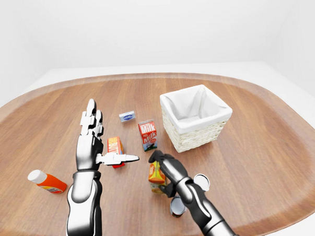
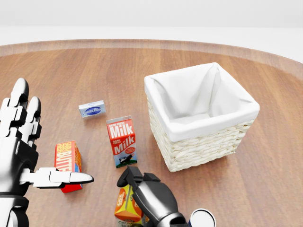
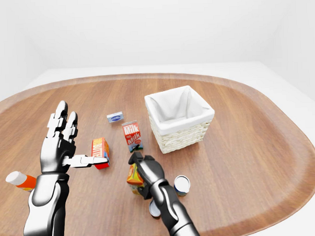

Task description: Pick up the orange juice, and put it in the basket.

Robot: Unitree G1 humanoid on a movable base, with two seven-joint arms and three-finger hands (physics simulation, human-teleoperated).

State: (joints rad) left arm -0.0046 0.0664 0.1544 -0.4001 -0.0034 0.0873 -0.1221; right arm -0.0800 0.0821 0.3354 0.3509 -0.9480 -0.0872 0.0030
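Observation:
The orange juice carton point(image 2: 126, 204) shows at the bottom of the head view, below the milk carton. My right hand point(image 2: 137, 182) is shut on it, fingers curled over its top and right side. Whether the carton still touches the table I cannot tell. The wicker basket point(image 2: 203, 147) with a white cloth lining stands up and to the right of that hand, and nothing lies inside it. My left hand point(image 2: 35, 142) is held up at the left edge, open, fingers spread and thumb pointing right, holding nothing.
A red milk carton point(image 2: 122, 141) stands just above my right hand. An orange butter box point(image 2: 67, 161) lies by the left thumb, and a small blue-white box point(image 2: 92, 109) sits higher up. A can point(image 2: 202, 218) stands right of my right wrist. An orange bottle point(image 1: 47, 182) lies far left.

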